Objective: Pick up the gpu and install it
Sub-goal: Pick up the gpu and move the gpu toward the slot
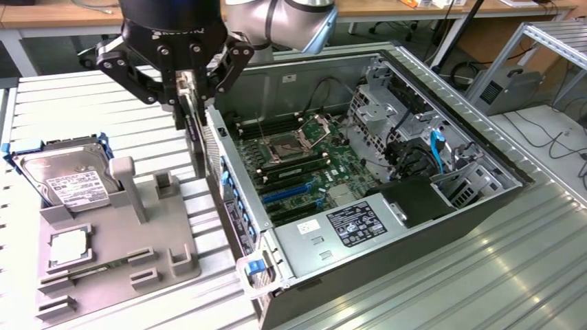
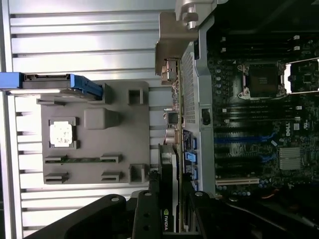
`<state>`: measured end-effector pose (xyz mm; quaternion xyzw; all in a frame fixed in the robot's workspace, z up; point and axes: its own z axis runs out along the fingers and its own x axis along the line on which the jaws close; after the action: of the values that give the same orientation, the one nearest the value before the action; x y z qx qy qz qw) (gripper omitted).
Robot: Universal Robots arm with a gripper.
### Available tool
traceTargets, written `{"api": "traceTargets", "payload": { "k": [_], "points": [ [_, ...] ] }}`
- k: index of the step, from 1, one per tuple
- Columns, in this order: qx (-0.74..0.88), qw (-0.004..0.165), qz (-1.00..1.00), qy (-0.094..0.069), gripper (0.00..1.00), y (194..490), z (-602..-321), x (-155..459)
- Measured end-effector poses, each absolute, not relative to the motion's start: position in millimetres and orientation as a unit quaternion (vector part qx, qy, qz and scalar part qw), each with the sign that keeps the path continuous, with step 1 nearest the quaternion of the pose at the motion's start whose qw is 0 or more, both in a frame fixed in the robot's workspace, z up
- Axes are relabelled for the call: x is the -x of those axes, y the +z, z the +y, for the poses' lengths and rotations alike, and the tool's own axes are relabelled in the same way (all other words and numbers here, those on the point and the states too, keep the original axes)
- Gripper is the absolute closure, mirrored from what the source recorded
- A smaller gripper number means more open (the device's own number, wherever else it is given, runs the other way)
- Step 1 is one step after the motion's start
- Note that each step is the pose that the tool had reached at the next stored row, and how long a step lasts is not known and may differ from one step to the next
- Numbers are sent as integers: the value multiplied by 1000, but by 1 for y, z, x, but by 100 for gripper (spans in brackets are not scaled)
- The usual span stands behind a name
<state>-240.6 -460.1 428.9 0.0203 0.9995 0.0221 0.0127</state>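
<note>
The black linkage gripper (image 1: 191, 96) is clenched on the slim flat black gpu card (image 1: 196, 144). The card hangs edge-down, seemingly just outside the open grey metal computer case (image 1: 266, 89), at its ten o'clock. The grey moulded parts tray (image 1: 165, 234) lies at the case's eight o'clock.

Robotics lab, slatted aluminium workbench (image 1: 495, 275), opened computer tower (image 1: 385, 275), wooden desks (image 1: 55, 17) and loose cables (image 1: 550, 141) behind.

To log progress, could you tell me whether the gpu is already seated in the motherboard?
No, the tool holds the gpu upright outside the case's rear wall.
</note>
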Motion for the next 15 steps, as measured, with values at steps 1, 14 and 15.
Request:
{"api": "traceTargets", "payload": {
  "k": [1, 14, 15],
  "points": [
    [-20, 13, 999, 22, 73, 429, -460, 238],
    [-20, 13, 999, 22, 73, 429, -460, 197],
    [-20, 13, 999, 22, 73, 429, -460, 194]
  ]
}}
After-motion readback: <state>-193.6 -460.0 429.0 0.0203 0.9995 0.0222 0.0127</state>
